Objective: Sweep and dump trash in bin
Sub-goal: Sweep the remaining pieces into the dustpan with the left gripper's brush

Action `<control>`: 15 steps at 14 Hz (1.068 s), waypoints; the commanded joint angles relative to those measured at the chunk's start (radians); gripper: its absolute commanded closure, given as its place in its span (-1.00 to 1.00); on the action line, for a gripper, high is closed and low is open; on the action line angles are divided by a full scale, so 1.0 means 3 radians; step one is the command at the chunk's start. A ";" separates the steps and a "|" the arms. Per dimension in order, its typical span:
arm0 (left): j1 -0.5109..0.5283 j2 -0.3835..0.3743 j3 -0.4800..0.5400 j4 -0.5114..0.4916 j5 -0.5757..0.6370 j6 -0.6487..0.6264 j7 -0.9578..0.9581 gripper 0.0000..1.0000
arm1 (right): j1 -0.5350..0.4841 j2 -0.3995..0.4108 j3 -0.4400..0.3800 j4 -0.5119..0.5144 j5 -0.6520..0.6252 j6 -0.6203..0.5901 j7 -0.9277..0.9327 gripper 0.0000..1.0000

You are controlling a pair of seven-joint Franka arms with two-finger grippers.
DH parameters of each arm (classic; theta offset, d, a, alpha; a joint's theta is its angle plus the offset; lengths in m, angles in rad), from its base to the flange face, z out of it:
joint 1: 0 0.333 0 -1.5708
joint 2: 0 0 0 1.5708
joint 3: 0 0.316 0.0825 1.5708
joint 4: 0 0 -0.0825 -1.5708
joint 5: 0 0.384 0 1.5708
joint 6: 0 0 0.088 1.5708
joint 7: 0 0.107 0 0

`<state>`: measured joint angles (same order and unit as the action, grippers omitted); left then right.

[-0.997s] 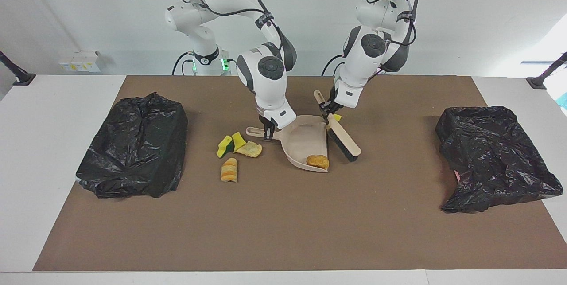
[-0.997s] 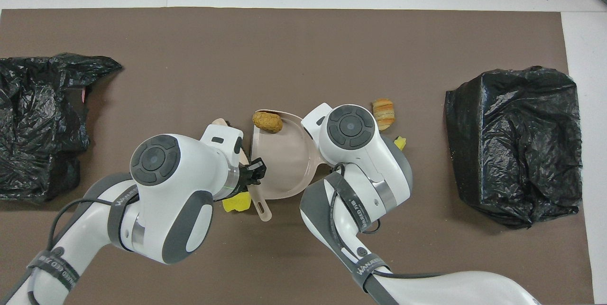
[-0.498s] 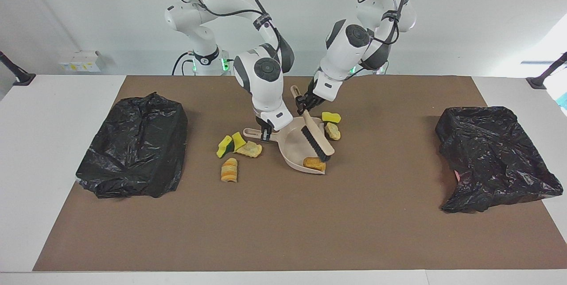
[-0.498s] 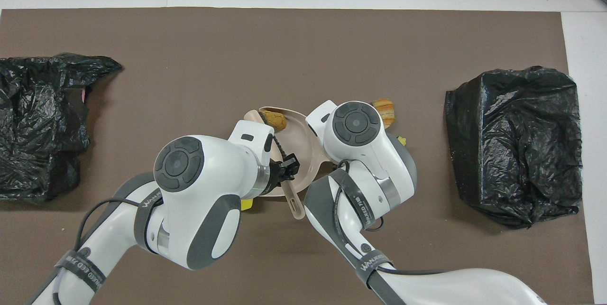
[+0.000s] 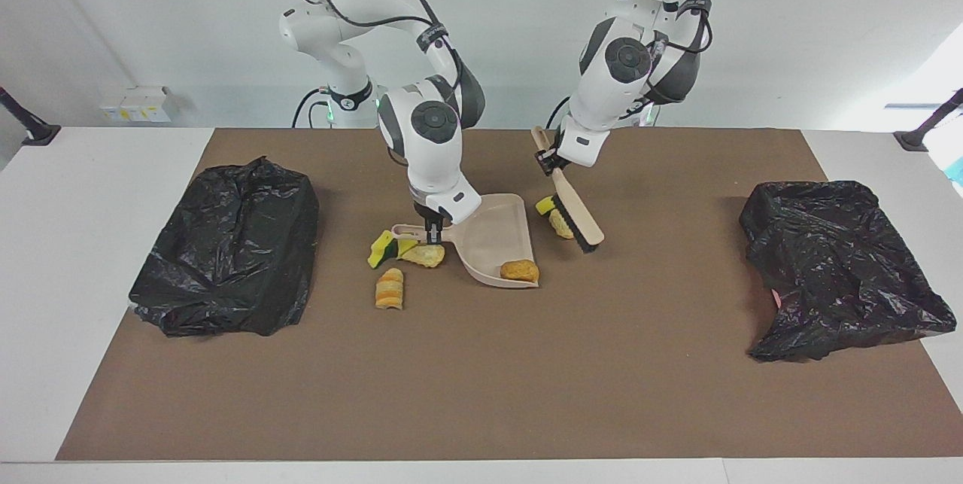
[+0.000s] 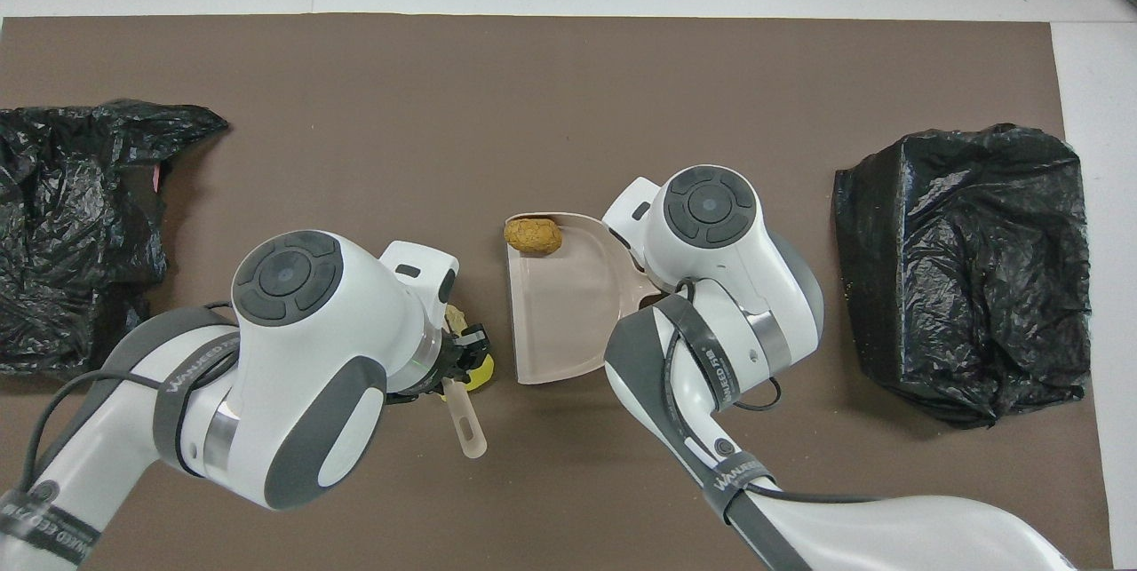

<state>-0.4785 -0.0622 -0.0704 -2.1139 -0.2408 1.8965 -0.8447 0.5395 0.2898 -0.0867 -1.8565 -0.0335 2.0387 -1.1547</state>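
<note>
Flat table mat (image 5: 481, 378): plain brown.
Plastic dustpan (image 5: 493, 239): beige.
Round bread-like chunk (image 5: 520, 270): orange-brown.
Ridged roll scrap (image 5: 390, 289): orange and cream bands.
Crumpled plastic bin bags (image 5: 229, 247): glossy black — both.
Long-handled brush (image 5: 575, 217): beige — bristles black.

Two black bin bags: one (image 5: 226, 247) at the right arm's end of the table (image 5: 481, 394), one (image 5: 839, 266) at the left arm's end. One beige dustpan (image 5: 493, 239), one brush (image 5: 575, 213). Six trash scraps: one orange-brown chunk (image 5: 520, 270) in the dustpan, two (image 5: 555, 217) by the brush, three (image 5: 399, 258) beside the dustpan's handle.
</note>
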 commanded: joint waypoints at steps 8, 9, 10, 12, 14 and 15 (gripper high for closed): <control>-0.0011 -0.0744 -0.0047 -0.1216 0.0220 0.0431 0.0044 1.00 | 0.0196 -0.0286 0.0044 -0.0382 -0.0190 0.0004 0.0387 1.00; -0.0016 -0.0642 -0.0047 -0.1211 0.0220 0.0580 0.0044 1.00 | 0.0196 -0.0296 0.0044 -0.0428 -0.0185 0.0046 0.0453 1.00; -0.0021 -0.0606 -0.0052 -0.1211 0.0220 0.0687 0.0054 1.00 | 0.0201 -0.0296 0.0044 -0.0453 -0.0180 0.0066 0.0515 1.00; -0.0092 -0.0545 -0.0052 -0.1171 0.0189 0.0846 0.0044 1.00 | 0.0272 -0.0281 0.0044 -0.0459 -0.0164 0.0112 0.0648 1.00; -0.0235 -0.0493 -0.0057 -0.1155 0.0047 0.1066 0.0044 1.00 | 0.0272 -0.0281 0.0049 -0.0459 -0.0144 0.0118 0.0704 1.00; -0.0317 -0.0407 -0.0057 -0.1079 -0.0025 0.1153 0.0070 1.00 | 0.0272 -0.0276 0.0049 -0.0454 -0.0139 0.0118 0.0710 1.00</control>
<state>-0.5233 -0.2130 -0.0934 -2.4646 -0.2172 2.1972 -0.8304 0.6223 0.2303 -0.0762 -1.9616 -0.0685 2.0471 -0.9679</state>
